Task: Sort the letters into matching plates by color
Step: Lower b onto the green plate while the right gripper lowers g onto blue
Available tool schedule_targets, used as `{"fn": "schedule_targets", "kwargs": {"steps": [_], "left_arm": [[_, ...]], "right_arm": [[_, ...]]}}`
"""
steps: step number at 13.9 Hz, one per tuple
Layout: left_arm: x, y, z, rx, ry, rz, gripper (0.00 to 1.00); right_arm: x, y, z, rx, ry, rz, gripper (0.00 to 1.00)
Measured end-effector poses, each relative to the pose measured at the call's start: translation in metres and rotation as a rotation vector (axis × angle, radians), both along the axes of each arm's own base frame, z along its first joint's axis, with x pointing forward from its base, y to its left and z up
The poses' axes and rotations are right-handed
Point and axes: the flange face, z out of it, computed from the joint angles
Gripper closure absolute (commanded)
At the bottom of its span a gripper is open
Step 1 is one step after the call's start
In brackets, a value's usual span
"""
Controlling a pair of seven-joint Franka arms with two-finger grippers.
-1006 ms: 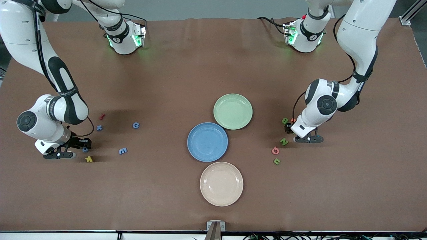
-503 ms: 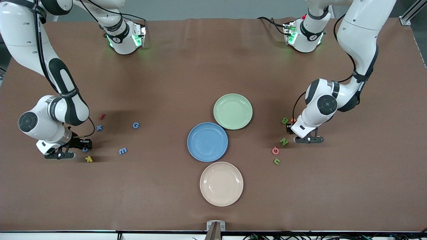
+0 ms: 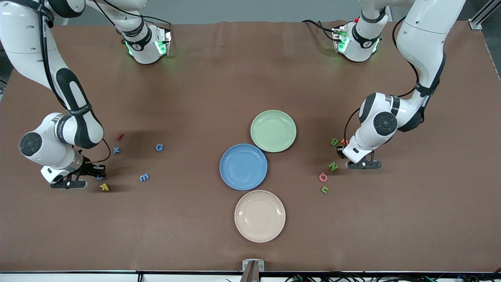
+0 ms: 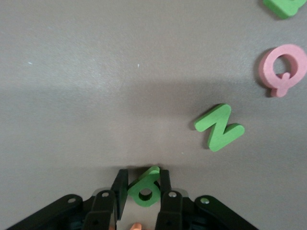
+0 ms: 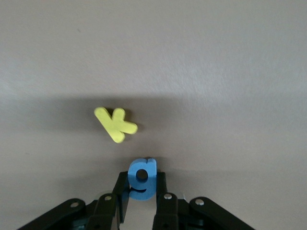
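My left gripper is low at the table, shut on a small green letter held on edge between its fingers. In the front view the left gripper sits between a green B and a green N. My right gripper is shut on a blue letter g, down at the table at the right arm's end. Loose blue letters x, G and m lie nearby. The pale green plate and the blue plate stand empty mid-table.
A cream-beige plate lies nearest the front camera. A yellow k lies just beside the right gripper, and a red letter sits by the blue x. A pink Q, an orange piece and one more green letter lie near the left gripper.
Both grippers have closed from open onto their letters, the left on the green one, the right on the blue g. The right hand has shifted slightly toward its end of the table.
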Motion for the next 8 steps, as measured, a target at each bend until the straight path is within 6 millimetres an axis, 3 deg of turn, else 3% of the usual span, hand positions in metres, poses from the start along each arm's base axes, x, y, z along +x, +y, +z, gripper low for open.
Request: {"fn": "schedule_targets", "kwargs": {"steps": [2, 4, 6, 8], "left_arm": [[0.004, -0.01, 0.026, 0.011, 0.009, 0.026, 0.73], [-0.001, -0.042, 0.053, 0.01, 0.021, 0.055, 0.73], [-0.014, -0.085, 0.07, 0.004, 0.035, 0.095, 0.73], [-0.031, -0.127, 0.077, -0.01, 0.04, 0.136, 0.73]], "right_arm": [[0.012, 0.011, 0.032, 0.024, 0.045, -0.013, 1.0], [0.022, 0.039, 0.077, 0.044, 0.099, -0.069, 1.0], [0.025, 0.089, 0.114, 0.05, 0.115, -0.149, 1.0], [0.021, 0.164, 0.135, 0.079, 0.125, -0.246, 1.0]]}}
